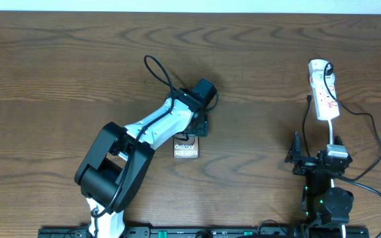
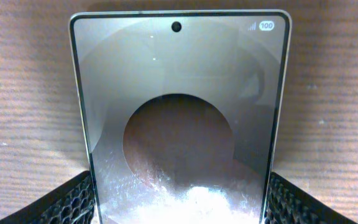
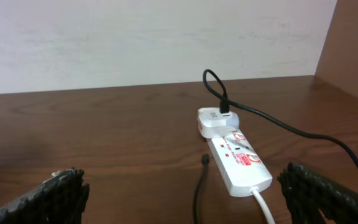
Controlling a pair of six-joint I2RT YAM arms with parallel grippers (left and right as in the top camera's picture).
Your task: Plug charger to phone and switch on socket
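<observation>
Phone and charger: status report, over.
Left tool gripping phone by its edges. Right tool open, empty. Charger tip on table beside socket, not in phone. Nothing blocking.

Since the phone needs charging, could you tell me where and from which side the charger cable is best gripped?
Grip the charger cable just behind its small plug tip, where it lies straight beside the power strip. Come down from above with the open right gripper, fingers across the cable: the loose tip points away from the gripper, so it should stay exposed for plugging in.
</observation>
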